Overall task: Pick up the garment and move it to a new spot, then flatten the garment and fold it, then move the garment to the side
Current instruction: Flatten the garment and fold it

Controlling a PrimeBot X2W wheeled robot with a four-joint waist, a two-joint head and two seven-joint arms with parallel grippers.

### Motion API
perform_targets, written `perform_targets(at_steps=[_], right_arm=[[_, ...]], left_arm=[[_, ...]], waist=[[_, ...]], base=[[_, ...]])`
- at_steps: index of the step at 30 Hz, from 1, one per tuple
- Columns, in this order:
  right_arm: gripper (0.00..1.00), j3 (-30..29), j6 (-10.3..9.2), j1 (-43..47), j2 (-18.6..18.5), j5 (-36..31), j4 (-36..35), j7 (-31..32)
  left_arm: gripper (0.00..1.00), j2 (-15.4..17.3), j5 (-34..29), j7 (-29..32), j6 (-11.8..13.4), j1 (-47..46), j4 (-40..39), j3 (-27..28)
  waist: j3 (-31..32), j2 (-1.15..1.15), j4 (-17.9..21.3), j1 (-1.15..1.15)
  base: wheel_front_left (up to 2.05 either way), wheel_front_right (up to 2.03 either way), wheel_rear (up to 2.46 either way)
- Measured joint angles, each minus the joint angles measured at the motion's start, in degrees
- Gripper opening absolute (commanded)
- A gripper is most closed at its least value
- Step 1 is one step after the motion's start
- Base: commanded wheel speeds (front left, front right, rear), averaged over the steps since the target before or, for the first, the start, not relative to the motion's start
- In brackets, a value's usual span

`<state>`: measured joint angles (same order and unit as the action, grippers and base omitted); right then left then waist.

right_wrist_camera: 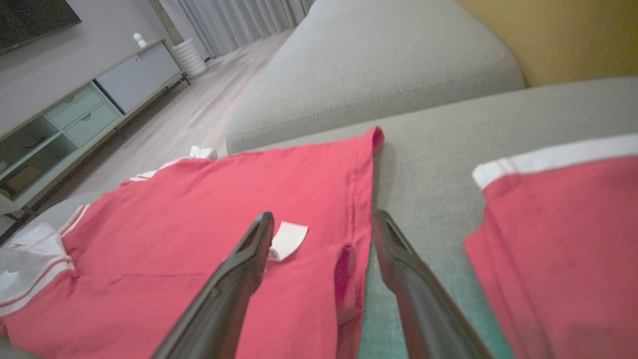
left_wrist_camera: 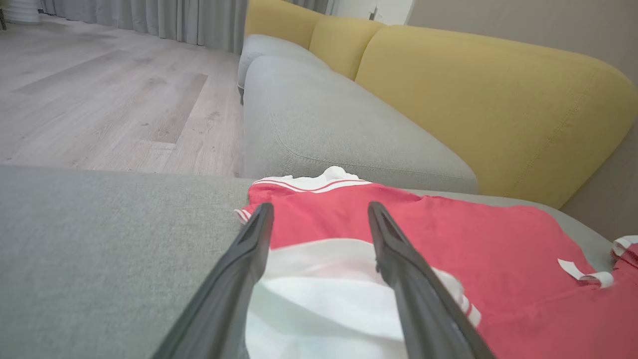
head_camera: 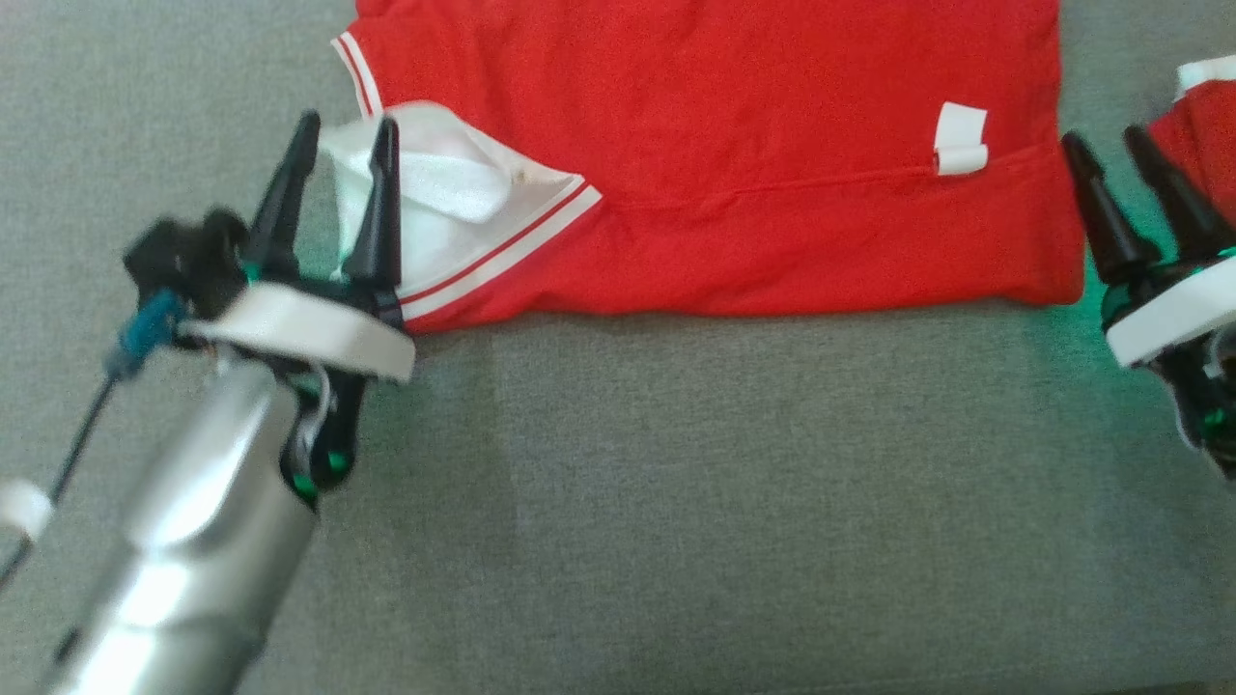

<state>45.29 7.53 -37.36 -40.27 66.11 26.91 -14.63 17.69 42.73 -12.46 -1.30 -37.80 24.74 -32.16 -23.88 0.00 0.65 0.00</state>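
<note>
The red garment (head_camera: 715, 164) lies folded flat on the grey sofa seat (head_camera: 676, 502); its white collar (head_camera: 435, 193) with red stripes is at the left end and a white label (head_camera: 961, 140) near the right end. My left gripper (head_camera: 348, 125) is open, and its fingers straddle the collar (left_wrist_camera: 324, 279) without closing on it. At the garment's right edge my right gripper (head_camera: 1104, 138) is open too, holding nothing. In the right wrist view the gripper (right_wrist_camera: 324, 216) stands over that edge of the garment (right_wrist_camera: 199, 224), beside the label (right_wrist_camera: 289, 239). In the left wrist view the gripper (left_wrist_camera: 321, 209) points along the garment (left_wrist_camera: 473, 239).
A separate red piece with a white band (right_wrist_camera: 558, 224) lies just right of my right gripper; I cannot tell if it joins the garment. Yellow back cushions (left_wrist_camera: 473, 99) rise behind the seat. Wooden floor (left_wrist_camera: 99, 99) and a low cabinet (right_wrist_camera: 75, 114) lie beyond the sofa.
</note>
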Motion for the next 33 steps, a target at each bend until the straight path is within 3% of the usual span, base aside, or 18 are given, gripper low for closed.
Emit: perform_targets(at_steps=[5,12,17,25,26,27,28,33], right_arm=[[1.0,-8.0,0.01,1.6,2.0,-4.8,-1.2,0.0],[1.0,-17.2,0.0,10.7,5.5,-11.3,-6.1,0.0],[1.0,-19.8,0.0,14.5,7.6,-13.4,-8.6,0.0],[1.0,-19.4,0.0,15.7,9.3,-13.9,-7.2,0.6],[1.0,-19.3,0.01,15.6,9.7,-14.2,-6.4,1.2],[1.0,-19.3,0.0,15.6,10.0,-14.4,-5.5,1.8],[1.0,-19.4,0.0,15.6,10.5,-14.7,-4.3,2.4],[1.0,-19.7,0.01,14.6,13.9,-16.5,1.0,6.3]], left_arm=[[1.0,0.1,-0.5,-1.3,2.7,9.0,-3.7,0.3],[1.0,0.4,-0.5,-1.8,7.2,21.4,-6.2,1.2],[1.0,0.2,-0.5,-1.8,6.8,20.2,-3.6,3.2],[1.0,0.0,-0.4,0.7,6.3,17.2,1.1,2.9],[0.49,0.1,-0.3,1.3,5.9,16.9,1.3,2.7],[0.06,0.2,-0.3,1.7,5.3,16.6,1.4,2.5],[0.0,0.2,-0.3,1.8,4.7,16.5,1.4,2.5],[0.0,0.4,-0.4,1.8,4.3,16.2,1.1,2.2]], waist=[[2.0,0.0,0.7,0.0],[3.4,0.0,1.9,-0.01],[3.4,0.0,2.2,0.0],[3.3,0.0,2.8,-0.01],[3.3,0.0,2.9,-0.01],[3.4,0.0,3.0,0.0],[3.4,0.0,3.0,0.0],[3.8,0.0,2.5,0.0]], base=[[0.0,0.0,0.0],[0.0,0.0,0.0],[0.0,0.0,0.0],[0.0,0.0,0.0],[0.0,0.0,0.0],[0.0,0.0,0.0],[0.0,0.0,0.0],[0.0,0.0,0.0]])
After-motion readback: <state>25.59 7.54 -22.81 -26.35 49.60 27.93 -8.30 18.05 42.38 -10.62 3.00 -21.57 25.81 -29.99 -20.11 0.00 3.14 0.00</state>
